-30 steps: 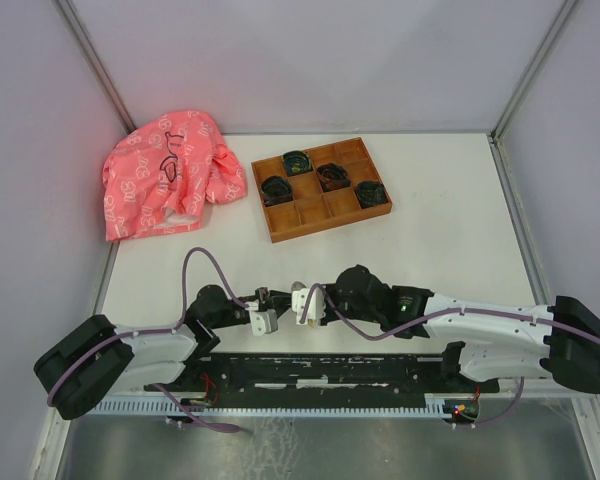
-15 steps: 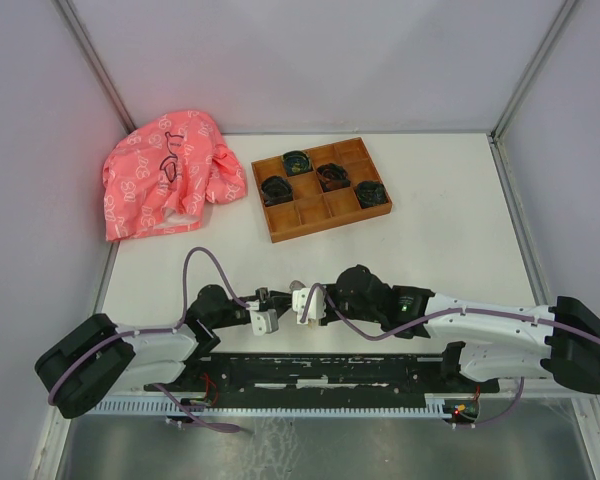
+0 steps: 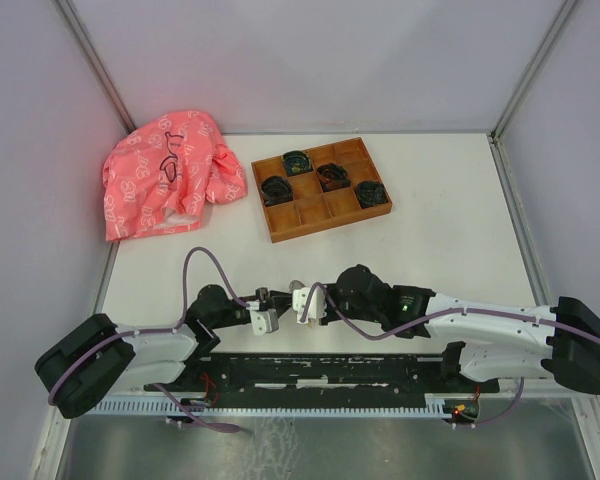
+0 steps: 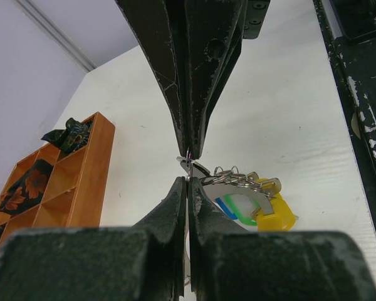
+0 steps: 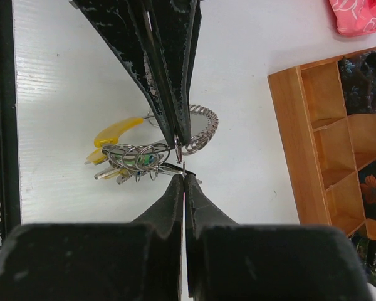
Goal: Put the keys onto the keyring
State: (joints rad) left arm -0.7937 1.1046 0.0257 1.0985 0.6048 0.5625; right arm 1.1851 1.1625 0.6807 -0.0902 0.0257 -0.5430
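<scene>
Mid-task, threading stage by my read. Both arms meet low at the near-middle of the table [image 3: 450, 220].

Left gripper [image 4: 187, 166]: fingers pressed together, pinching a thin metal loop of the keyring [image 4: 238, 182]. Right gripper [image 5: 182, 163]: also pressed together, nipping a thin wire loop at the edge of the same bundle. So the keyring sits between the 2 grippers, held from both sides. Cannot tell if it rests on the table or hangs just above it.

Done: ring picked up and gripped from both sides. Left: cannot confirm either of the 2 keys is on. A blue bit by the green tag [image 4: 238, 210] may be the blue key; no black head is made out. Likely 1 or both are yet to be threaded or seated.

Look of the keyring: a tangle of several small grey wire rings, a coiled spring-like loop [image 5: 200, 135], the yellow tag [image 5: 116, 132] sticking out, and the green tag tucked underneath. Thin and slippery, easy to lose from a pinch.

Tray [image 3: 280, 225] and pink cloth [image 3: 165, 185] sit well apart at the back, untouched.
</scene>
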